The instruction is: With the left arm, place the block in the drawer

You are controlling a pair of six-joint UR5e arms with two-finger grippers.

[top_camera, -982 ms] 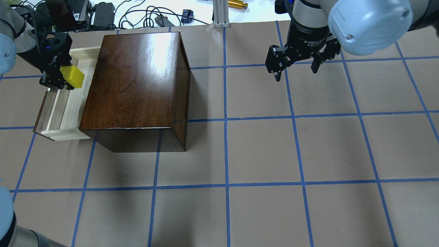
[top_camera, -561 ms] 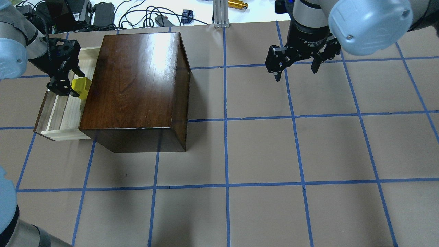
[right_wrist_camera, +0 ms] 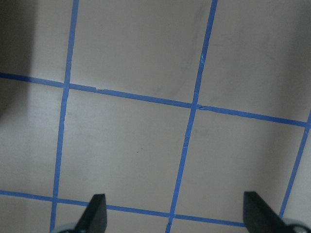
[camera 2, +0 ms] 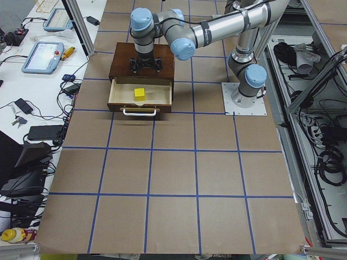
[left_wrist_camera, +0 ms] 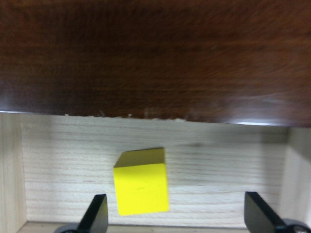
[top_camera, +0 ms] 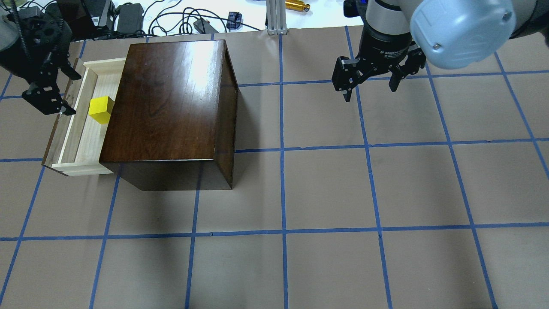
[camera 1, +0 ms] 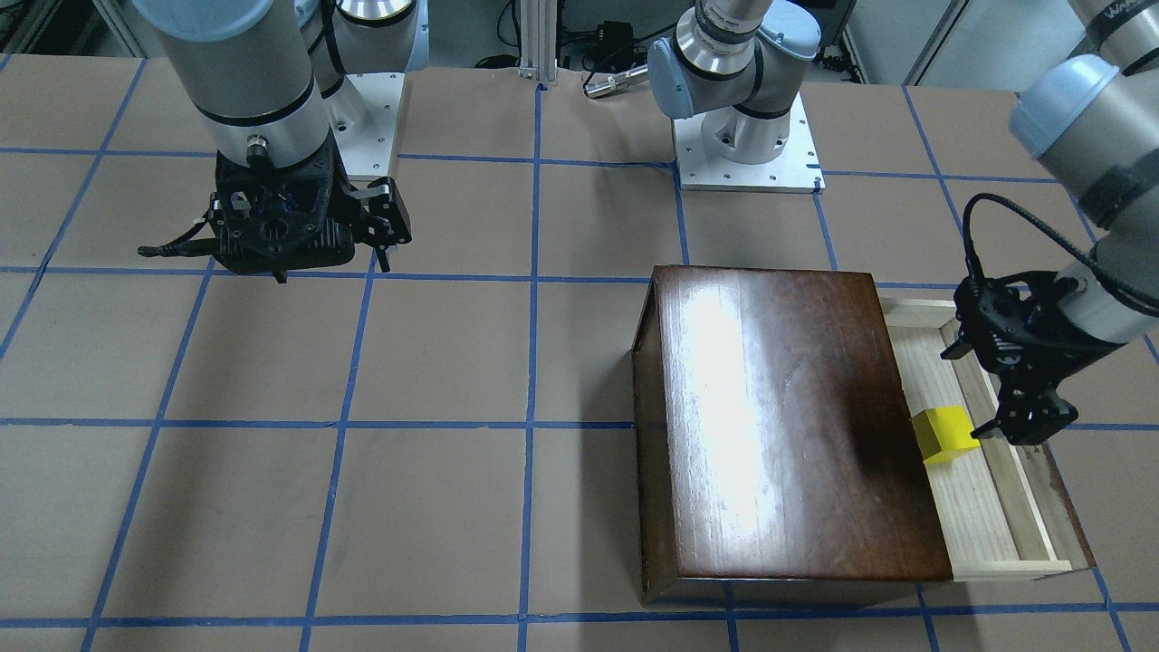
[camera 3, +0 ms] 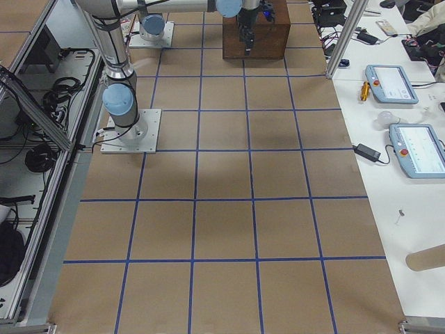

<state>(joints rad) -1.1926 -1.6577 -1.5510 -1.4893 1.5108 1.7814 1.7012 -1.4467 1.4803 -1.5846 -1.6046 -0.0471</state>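
The yellow block lies free on the floor of the open drawer, close to the dark cabinet. It also shows in the front view and in the left wrist view. My left gripper is open and empty. It hangs over the drawer's outer front edge, apart from the block, and the wrist view shows its fingertips spread wide. My right gripper is open and empty, above bare table far to the right.
The cabinet stands at the table's far left with the drawer pulled out to the left. Cables and power bricks and an aluminium post lie past the far edge. Blue tape lines grid the brown table.
My left gripper has opened and let the block go. The block now rests in the drawer. The gripper has drawn back to the left and up. The right arm has not moved.
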